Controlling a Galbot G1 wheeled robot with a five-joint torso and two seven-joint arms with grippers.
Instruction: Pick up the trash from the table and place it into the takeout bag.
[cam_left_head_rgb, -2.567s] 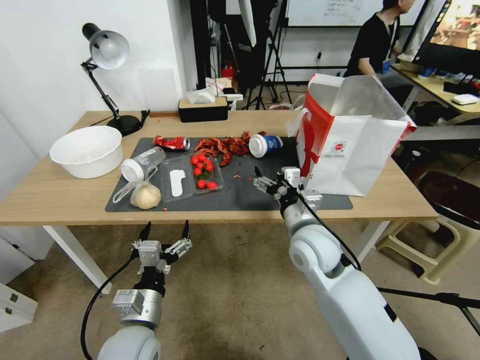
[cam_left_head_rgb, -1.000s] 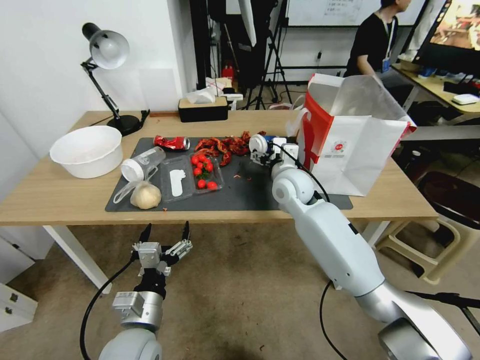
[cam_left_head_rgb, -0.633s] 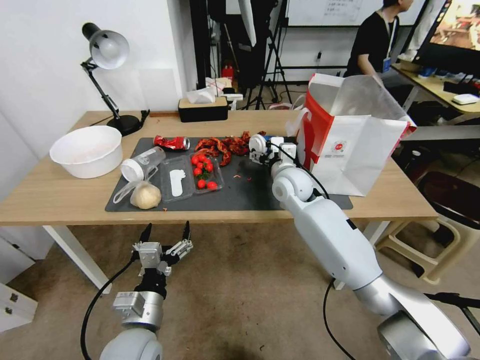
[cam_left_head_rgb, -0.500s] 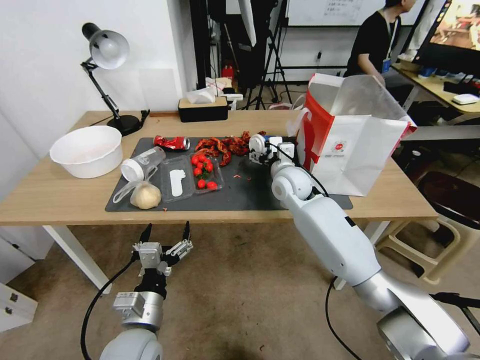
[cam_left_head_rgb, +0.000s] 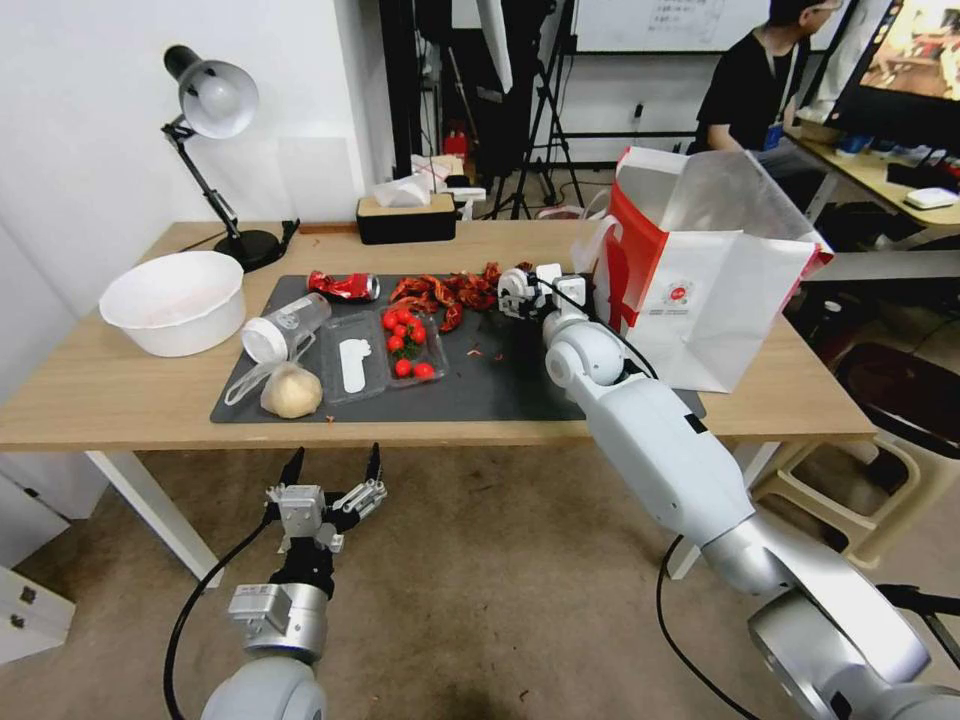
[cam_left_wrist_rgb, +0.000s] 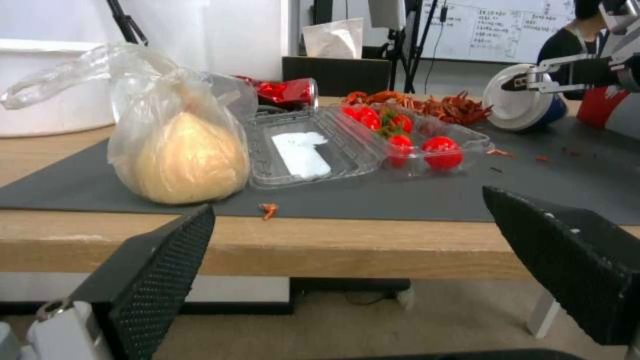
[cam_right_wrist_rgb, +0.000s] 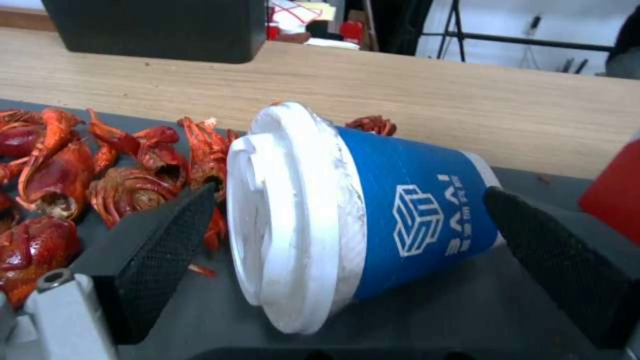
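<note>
Counter (cam_left_head_rgb: 120, 395) of light wood carries a dark grey mat (cam_left_head_rgb: 500, 385) under most of the clutter; takeout bag (cam_left_head_rgb: 705, 280), white with red sides and a silvery lining, stands upright and open-mouthed at the mat's right end, touching nothing held by either arm; white bowl (cam_left_head_rgb: 175, 300) sits off the mat on the left, near a desk lamp (cam_left_head_rgb: 212, 100); right arm reaches across the mat toward the bag's left side, its right pincer (cam_left_head_rgb: 528, 292) at the blue-white cup (cam_right_wrist_rgb: 407, 210), which lies on its side on the mat with its white lid turned toward the heap of red crayfish shells (cam_right_wrist_rgb: 100, 170); the two black fingers (cam_right_wrist_rgb: 160, 250) stand apart on either side of the cup, one by the lid and one by the base, not pressed against it; left pincer (cam_left_head_rgb: 330, 470) is held level in front of the counter's front edge, spread wide and holding nothing; bagged beige lump (cam_left_wrist_rgb: 187, 157) rests near the mat's front left corner, just beside a clear tray (cam_left_wrist_rgb: 313, 155) with red tomatoes; clear lidded cup (cam_left_head_rgb: 285, 328) lies on its side behind the lump; crushed red can (cam_left_head_rgb: 343, 286) lies at the mat's far edge, left of the shells.
</note>
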